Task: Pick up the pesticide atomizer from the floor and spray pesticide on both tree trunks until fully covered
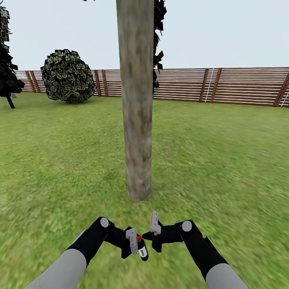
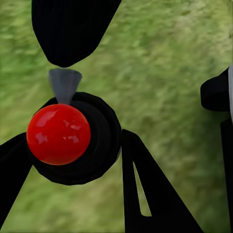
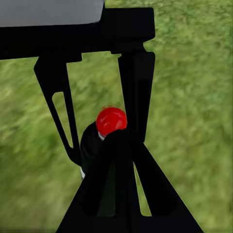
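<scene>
Low in front of the robot, the left gripper (image 1: 135, 245) is clamped on the pesticide atomizer (image 1: 141, 249), red cap up; the right gripper (image 1: 154, 229) sits just beside it, fingers together, holding nothing. Beyond stands the tree trunk (image 1: 136, 100) on grass (image 1: 224, 160). The nozzle's heading is unclear; spray may miss the trunk.

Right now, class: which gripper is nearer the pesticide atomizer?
Left. The left gripper is shut on the pesticide atomizer; the right gripper hovers just beside it, not holding it.
</scene>
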